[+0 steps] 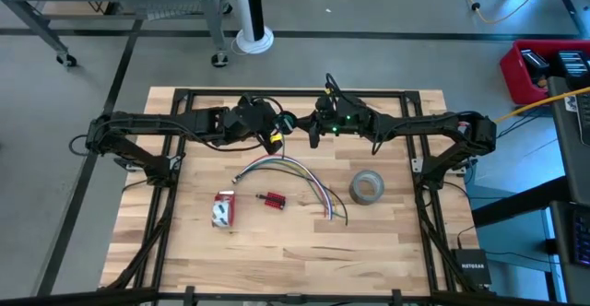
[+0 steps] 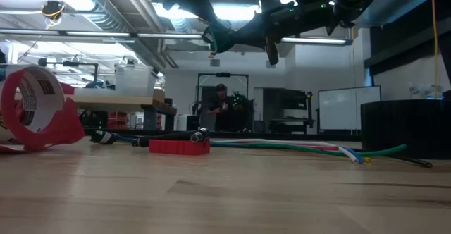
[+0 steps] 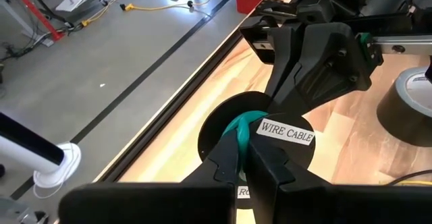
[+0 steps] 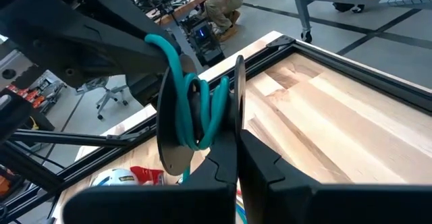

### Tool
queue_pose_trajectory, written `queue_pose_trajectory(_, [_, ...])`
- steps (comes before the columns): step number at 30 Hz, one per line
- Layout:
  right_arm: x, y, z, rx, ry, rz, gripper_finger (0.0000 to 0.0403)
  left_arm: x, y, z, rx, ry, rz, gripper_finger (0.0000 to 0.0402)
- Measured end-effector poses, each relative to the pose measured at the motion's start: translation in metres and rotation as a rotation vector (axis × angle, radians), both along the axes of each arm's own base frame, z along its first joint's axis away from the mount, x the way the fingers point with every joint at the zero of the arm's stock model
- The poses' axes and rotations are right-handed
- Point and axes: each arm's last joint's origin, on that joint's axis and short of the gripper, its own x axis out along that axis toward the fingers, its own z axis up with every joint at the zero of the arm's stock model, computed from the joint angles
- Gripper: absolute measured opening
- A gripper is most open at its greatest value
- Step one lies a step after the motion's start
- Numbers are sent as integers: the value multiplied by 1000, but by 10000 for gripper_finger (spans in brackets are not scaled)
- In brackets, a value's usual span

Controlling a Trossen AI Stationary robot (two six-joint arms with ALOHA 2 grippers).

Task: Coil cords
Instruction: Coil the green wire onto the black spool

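Both grippers meet above the table's (image 1: 387, 241) far middle; left gripper (image 3: 244, 158) pinches the teal cord (image 4: 196, 106) wound on a black spool (image 3: 226, 126), right gripper holds the spool by its flange; spool's label (image 3: 287, 132) partly hidden; tape roll (image 1: 367, 187) apart.

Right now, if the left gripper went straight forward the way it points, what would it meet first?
The left gripper, shut on the teal cord, points at the black spool just ahead; probably that first, though depth is unclear.
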Motion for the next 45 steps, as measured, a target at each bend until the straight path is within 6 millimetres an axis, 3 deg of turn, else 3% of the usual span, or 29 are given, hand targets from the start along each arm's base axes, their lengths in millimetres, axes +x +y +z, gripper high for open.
queue_pose_trajectory(23, [0,0,0,0,0,-1,1,0,0,0,-39,-35,29,2])
queue_pose_trajectory(33, [0,0,2,-5,-21,7,1,-14,-1,9,-56,-44,35,1])
queue_pose_trajectory(45, [0,1,2,1,-19,30,1,-20,-2,4,-67,39,30,0])
